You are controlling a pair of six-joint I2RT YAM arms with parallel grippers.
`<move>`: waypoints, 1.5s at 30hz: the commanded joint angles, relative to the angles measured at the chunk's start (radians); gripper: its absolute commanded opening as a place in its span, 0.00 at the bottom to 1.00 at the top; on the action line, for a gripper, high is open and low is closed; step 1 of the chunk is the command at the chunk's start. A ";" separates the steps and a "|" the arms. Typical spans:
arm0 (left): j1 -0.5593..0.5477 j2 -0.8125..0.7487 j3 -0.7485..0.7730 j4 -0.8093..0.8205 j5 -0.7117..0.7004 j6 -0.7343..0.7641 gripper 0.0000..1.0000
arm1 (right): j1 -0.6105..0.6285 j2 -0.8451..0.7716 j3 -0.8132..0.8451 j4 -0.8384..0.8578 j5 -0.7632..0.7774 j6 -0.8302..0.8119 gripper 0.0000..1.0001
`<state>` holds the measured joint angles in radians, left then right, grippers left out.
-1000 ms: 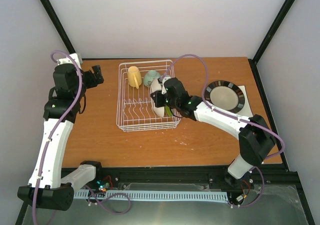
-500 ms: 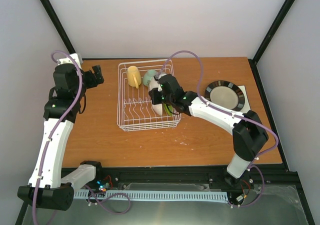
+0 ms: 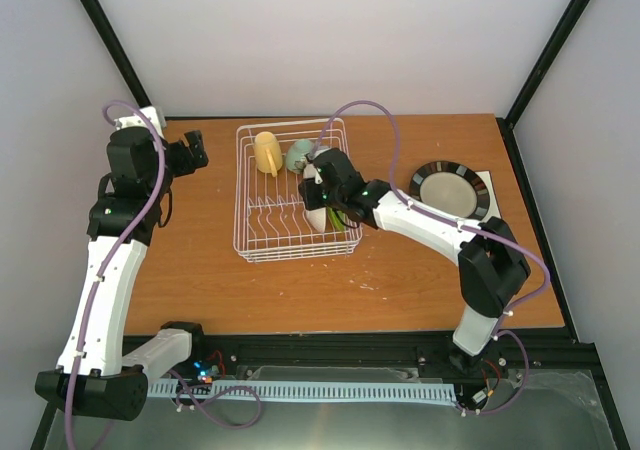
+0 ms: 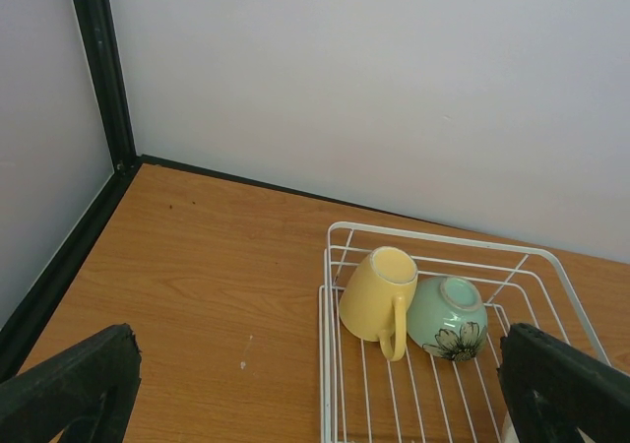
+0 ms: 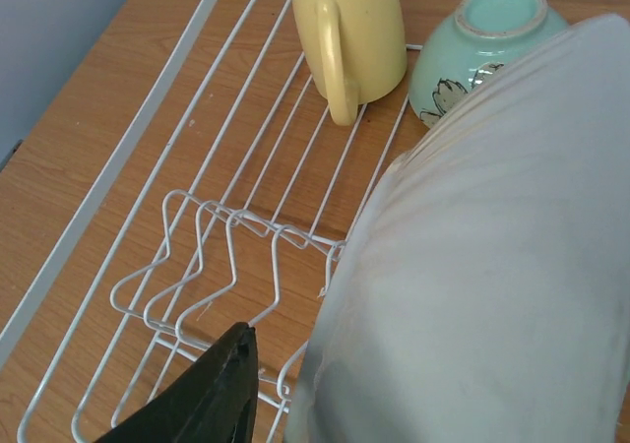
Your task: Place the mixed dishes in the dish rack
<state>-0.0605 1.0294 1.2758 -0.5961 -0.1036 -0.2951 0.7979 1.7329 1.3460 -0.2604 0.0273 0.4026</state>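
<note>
The right gripper (image 3: pixel 322 198) is above the dish rack (image 3: pixel 265 220), with a pale plate (image 5: pixel 492 266) standing on edge right against it. In the wrist view one dark finger (image 5: pixel 212 384) shows just left of the plate's rim, while the other is hidden behind the plate. The jaws are opening to let go of the plate.

The step in hand appears to be seating this plate between the upright prongs, which lie below and left of the finger. To do it well, the arm should release only once the lower rim rests in a slot. The jaws should then spread enough to clear both faces before the arm lifts out along the plate's own plane (a sideways pull would likely tip it).

A lime-green plate (image 3: pixel 337 222) leans just on the gripper's near side, so there is little room there. The yellow cup (image 5: pixel 349 25) and pale mint bowl (image 5: pixel 482 39) lie beyond the gripper at the far end of the rack and are best left alone.

The left gripper (image 4: pixel 315 364) hangs over the desk (image 3: pixel 200 260) well to the left, jaws wide apart and empty. The dark-rimmed cream plate (image 3: pixel 449 191) waits well off to the right gripper's right.
</note>
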 commanded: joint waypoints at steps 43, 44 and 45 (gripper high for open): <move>0.010 0.006 0.020 0.039 -0.012 0.026 1.00 | -0.029 -0.162 -0.061 0.094 -0.147 -0.237 0.68; 0.010 0.005 0.021 0.041 -0.014 0.024 1.00 | -0.031 -0.183 -0.070 0.097 -0.139 -0.238 0.68; 0.010 0.004 0.021 0.044 -0.015 0.022 1.00 | -0.034 -0.210 -0.081 0.102 -0.129 -0.236 0.68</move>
<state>-0.0586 1.0431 1.2720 -0.5903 -0.1070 -0.2775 0.7746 1.6192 1.2900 -0.2359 -0.1055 0.1703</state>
